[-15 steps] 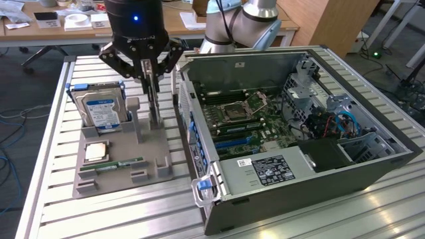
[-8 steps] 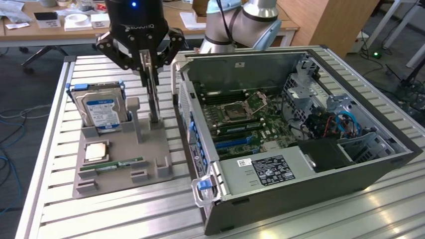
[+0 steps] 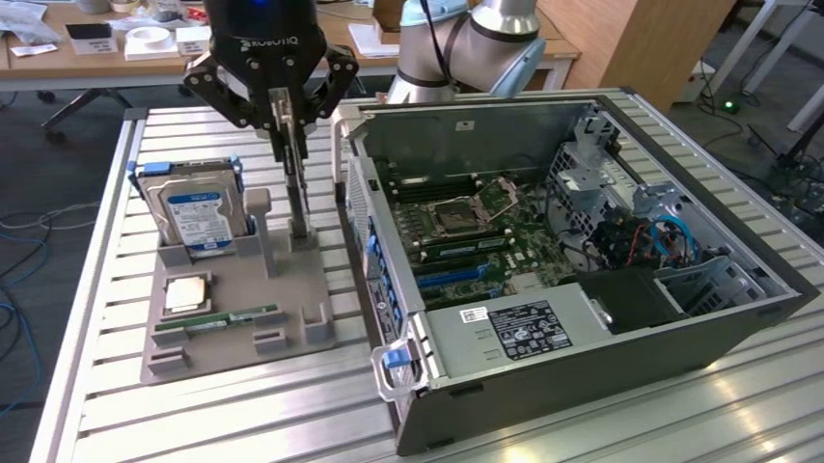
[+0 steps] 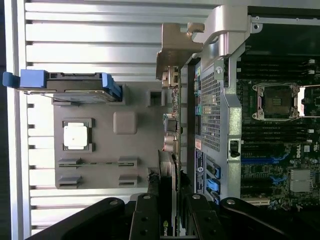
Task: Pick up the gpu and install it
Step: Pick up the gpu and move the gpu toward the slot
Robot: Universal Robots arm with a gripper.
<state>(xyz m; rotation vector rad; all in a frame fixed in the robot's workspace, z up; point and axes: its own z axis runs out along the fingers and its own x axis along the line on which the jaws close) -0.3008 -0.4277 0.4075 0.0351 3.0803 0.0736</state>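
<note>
Well, the fingers (image 3: 277, 106) are clamped from both sides on the upper edge of the gpu (image 3: 299, 193), and the gripper (image 3: 286, 130) hangs straight down over it. The wrist view looks along the card's length: the black fingers (image 4: 145, 215) press against the gpu (image 4: 173, 105) between them, with its metal bracket at the far end. The gpu stands upright and edge-on, and its lower end sits at a slot in the grey tray (image 3: 232, 342). On that tray, towards the exterior view's left, a hard drive (image 3: 196, 212) with blue side rails stands on edge. A square processor (image 3: 187, 292) lies flat nearer the camera, with a narrow green RAM stick (image 3: 219, 318) just beside it. On the exterior view's right, just beside the tray, an open computer case (image 3: 644, 338) lies on its side with the motherboard (image 3: 477, 241) exposed. Tray and case both rest on a slatted metal table (image 3: 258, 415)
</note>
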